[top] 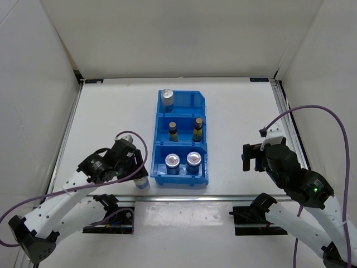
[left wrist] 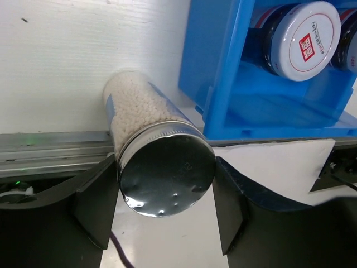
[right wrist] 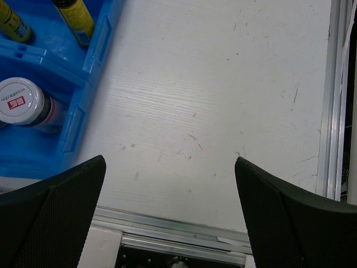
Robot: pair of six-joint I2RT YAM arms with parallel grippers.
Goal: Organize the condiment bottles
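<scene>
Gripping last shaker (left wrist: 145, 111) in my left tool (left wrist: 164, 195) | right tool (right wrist: 170, 162) open | five others in bin (top: 189, 103), one left.

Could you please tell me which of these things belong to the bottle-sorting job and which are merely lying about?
Job:
- gripped shaker, in the left gripper, outside the bin
- far shaker, in the bin
- amber bottles
- jars

Not the job's own:
- blue bin, only holding them
- purple cables
- table rail
</scene>
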